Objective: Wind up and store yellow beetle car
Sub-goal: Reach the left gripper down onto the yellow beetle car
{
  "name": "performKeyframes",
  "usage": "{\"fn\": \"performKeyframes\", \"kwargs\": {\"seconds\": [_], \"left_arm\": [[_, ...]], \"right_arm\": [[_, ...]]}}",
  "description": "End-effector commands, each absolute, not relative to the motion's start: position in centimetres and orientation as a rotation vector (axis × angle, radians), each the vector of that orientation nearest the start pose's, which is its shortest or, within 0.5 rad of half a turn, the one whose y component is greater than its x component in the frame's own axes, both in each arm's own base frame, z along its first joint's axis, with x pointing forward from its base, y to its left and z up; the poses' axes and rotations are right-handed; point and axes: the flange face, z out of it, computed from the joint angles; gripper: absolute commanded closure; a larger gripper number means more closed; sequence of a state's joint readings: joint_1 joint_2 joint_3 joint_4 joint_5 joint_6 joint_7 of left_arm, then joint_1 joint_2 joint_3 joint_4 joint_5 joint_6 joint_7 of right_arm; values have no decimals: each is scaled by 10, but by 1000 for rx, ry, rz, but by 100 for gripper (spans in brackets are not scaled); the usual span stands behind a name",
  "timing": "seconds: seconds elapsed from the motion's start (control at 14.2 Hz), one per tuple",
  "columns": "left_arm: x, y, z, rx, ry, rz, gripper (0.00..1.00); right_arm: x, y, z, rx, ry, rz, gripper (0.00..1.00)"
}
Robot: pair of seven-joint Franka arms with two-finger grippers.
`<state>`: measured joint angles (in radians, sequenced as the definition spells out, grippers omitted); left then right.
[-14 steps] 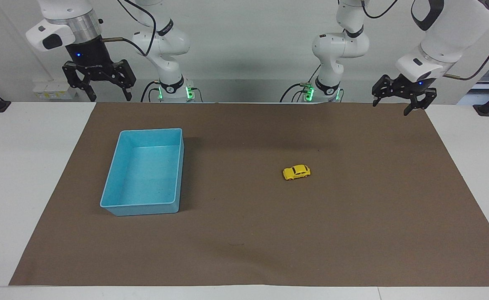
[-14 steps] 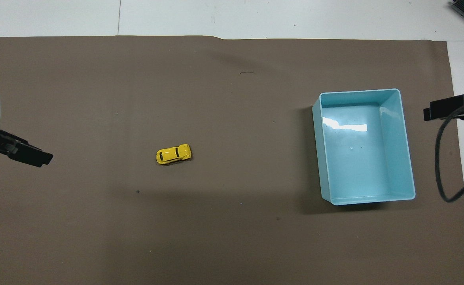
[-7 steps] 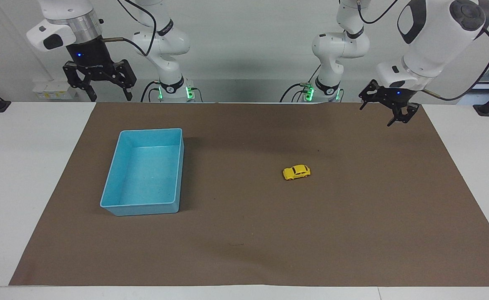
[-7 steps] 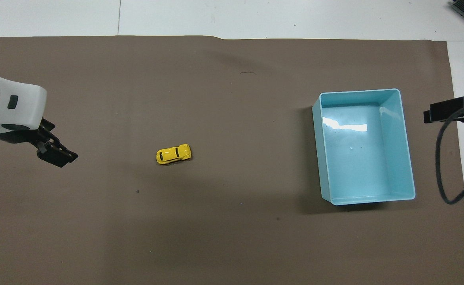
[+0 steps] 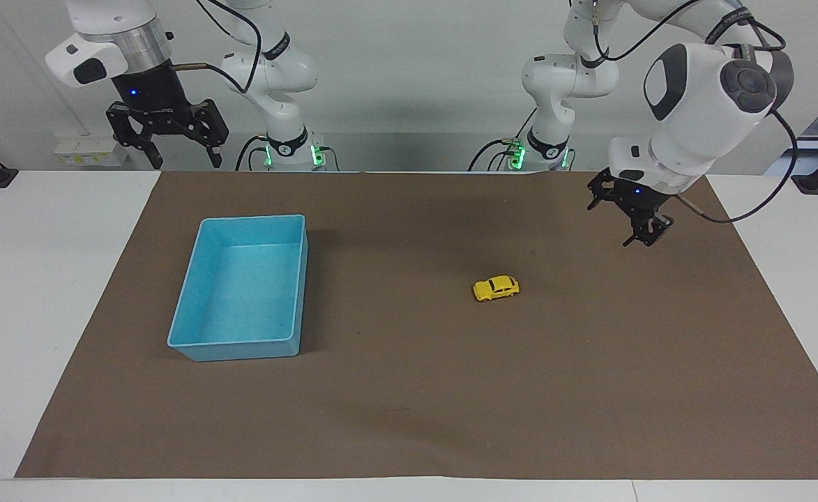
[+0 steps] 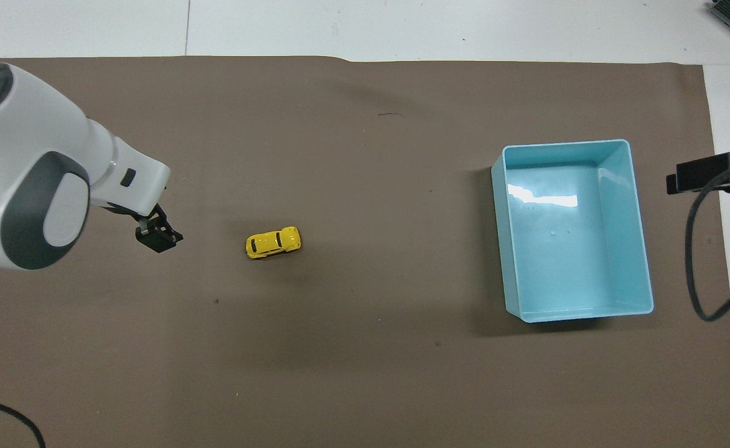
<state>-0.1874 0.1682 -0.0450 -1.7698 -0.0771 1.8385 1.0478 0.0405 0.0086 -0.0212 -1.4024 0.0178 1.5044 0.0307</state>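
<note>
The yellow beetle car [image 5: 496,288] stands on its wheels on the brown mat [image 5: 409,411], also seen in the overhead view as the car [image 6: 273,242]. My left gripper [image 5: 616,223] hangs open and empty over the mat, off to the left arm's end from the car; its dark tip [image 6: 160,236] shows apart from the car. The light blue bin [image 5: 245,348] lies empty toward the right arm's end, its rim [image 6: 564,144] plain from above. My right gripper [image 5: 184,162] waits open, high at the right arm's end of the table beside the bin.
White table [image 5: 46,293] borders the mat at both ends. A black cable [image 6: 697,261] loops down from the right gripper [image 6: 707,172] beside the bin. A small dark mark [image 6: 389,114] sits on the mat, farther from the robots than the car.
My left arm has swung out from the table's corner over the mat, lower and toward the car. The right arm, the car and the bin have stayed put.
</note>
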Motion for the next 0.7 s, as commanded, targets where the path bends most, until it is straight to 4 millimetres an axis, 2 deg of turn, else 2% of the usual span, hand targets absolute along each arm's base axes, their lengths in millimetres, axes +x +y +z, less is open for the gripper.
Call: {"fn": "performKeyframes", "kwargs": {"seconds": [0.0, 0.28, 0.35, 0.56, 0.63], "left_arm": [[577, -168, 421, -2540, 2011, 15, 0], [552, -229, 369, -2389, 2136, -76, 0], [544, -245, 362, -2347, 2155, -131, 0], [529, -258, 333, -2319, 2154, -192, 0], [524, -258, 325, -2321, 2145, -205, 0]], "right_arm": [[543, 10, 693, -3107, -15, -135, 0], [543, 10, 693, -3107, -15, -135, 0], [543, 10, 693, -3106, -15, -135, 0], [543, 10, 693, -3107, -15, -135, 0], [543, 10, 693, -3107, -15, -135, 0]]}}
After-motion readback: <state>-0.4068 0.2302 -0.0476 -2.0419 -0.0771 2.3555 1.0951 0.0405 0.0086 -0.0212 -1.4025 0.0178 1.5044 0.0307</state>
